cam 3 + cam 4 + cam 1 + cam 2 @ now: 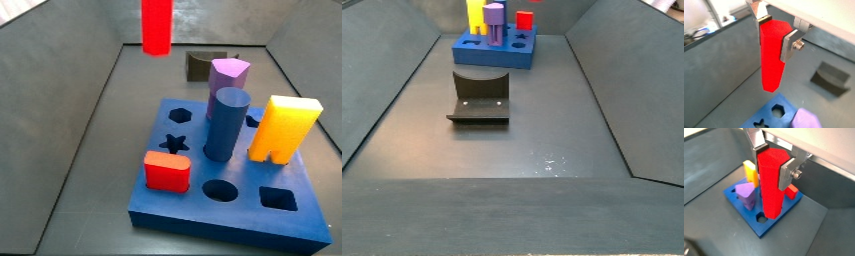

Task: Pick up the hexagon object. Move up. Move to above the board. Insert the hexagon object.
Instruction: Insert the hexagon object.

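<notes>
My gripper [774, 35] is shut on the hexagon object [771, 60], a tall slim red post that hangs upright between the silver fingers [789, 47]. It also shows in a wrist view [773, 188] with the gripper [774, 164] around its top. The blue board [767, 223] lies below; its star and hexagon holes show in a wrist view [774, 115]. In a side view the post [156, 25] hangs high in the air, clear of the board [227, 205]; the gripper is out of that view.
On the board stand a purple prism [229, 80], a dark blue cylinder [227, 125], a yellow block [287, 128] and a short red block [167, 172]. The fixture [480, 95] stands on the floor beside the board. Grey walls slope up around the floor.
</notes>
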Controlling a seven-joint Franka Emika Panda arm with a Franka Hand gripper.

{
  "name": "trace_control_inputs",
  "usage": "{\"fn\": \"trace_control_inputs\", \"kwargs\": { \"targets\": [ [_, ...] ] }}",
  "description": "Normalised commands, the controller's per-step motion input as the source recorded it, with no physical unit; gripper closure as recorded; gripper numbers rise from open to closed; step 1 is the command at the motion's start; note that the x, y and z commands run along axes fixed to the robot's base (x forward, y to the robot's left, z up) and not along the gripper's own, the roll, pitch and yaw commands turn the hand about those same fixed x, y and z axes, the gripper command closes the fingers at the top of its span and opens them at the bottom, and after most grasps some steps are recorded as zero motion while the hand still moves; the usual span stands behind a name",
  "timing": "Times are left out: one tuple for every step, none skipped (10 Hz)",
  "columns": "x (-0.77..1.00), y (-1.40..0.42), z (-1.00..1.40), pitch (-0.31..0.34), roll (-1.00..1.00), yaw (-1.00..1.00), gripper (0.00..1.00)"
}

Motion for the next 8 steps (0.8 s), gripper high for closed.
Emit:
{"fn": "trace_control_inputs", "kwargs": {
  "targets": [
    [0.0, -0.21, -0.83, -0.037, 0.0, -0.8, 1.0],
    [0.19, -0.22, -0.82, 0.01, 0.0, -0.6, 1.0],
    [0.4, -0.22, -0.75, 0.016, 0.04, -0.35, 1.0],
    [0.46, -0.21, -0.75, 0.011, 0.1, -0.5, 1.0],
    [0.1, -0.09, -0.67, 0.0, 0.03, -0.89, 1.0],
    [0.0, 0.0, -0.62, 0.0, 0.0, -1.0, 1.0],
    [0.0, 0.0, -0.62, 0.0, 0.0, -1.0, 1.0],
    [0.0, 0.0, -0.46, 0.001, 0.0, -1.0, 1.0]
  ]
}}
